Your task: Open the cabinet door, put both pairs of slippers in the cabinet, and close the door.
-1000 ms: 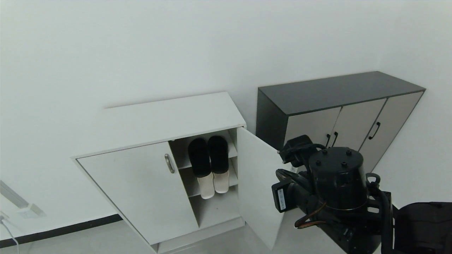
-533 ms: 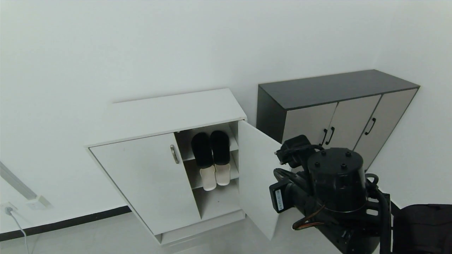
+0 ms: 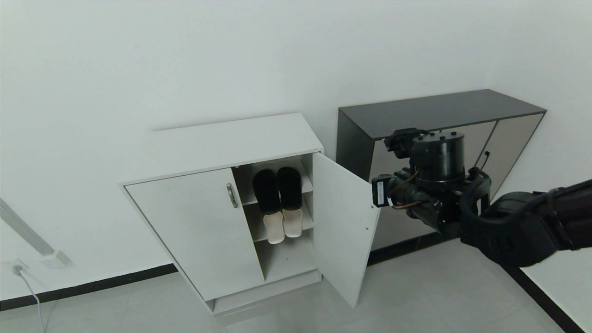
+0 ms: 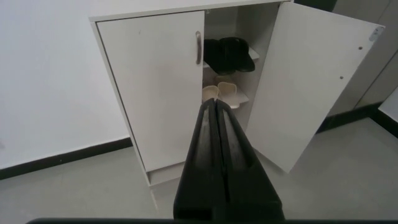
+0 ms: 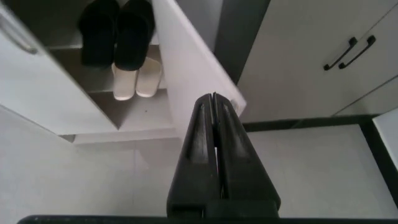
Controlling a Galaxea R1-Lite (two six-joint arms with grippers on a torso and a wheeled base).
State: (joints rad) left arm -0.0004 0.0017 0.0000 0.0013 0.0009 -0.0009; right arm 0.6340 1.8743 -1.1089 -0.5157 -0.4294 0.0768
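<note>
The white cabinet (image 3: 222,143) stands against the wall with its left door (image 3: 194,231) closed and its right door (image 3: 344,222) swung wide open. Inside, a black pair of slippers (image 3: 277,187) lies on the upper shelf and a white pair (image 3: 282,224) on the shelf below. My right arm (image 3: 434,185) is held up just right of the open door's outer edge. Its gripper (image 5: 214,99) is shut and empty, level with the door's upper part. My left gripper (image 4: 214,104) is also shut and empty, facing the cabinet from a distance, in line with the white slippers (image 4: 225,93).
A dark cabinet (image 3: 439,111) with grey doors and black handles stands close to the right of the open door. A wall socket with a cable (image 3: 18,270) sits low on the left. Bare tiled floor (image 3: 407,296) lies in front of both cabinets.
The head camera has shifted, so the whole scene sits differently. My right arm has risen from low in the foreground to the height of the open door's upper half. The slippers have not moved.
</note>
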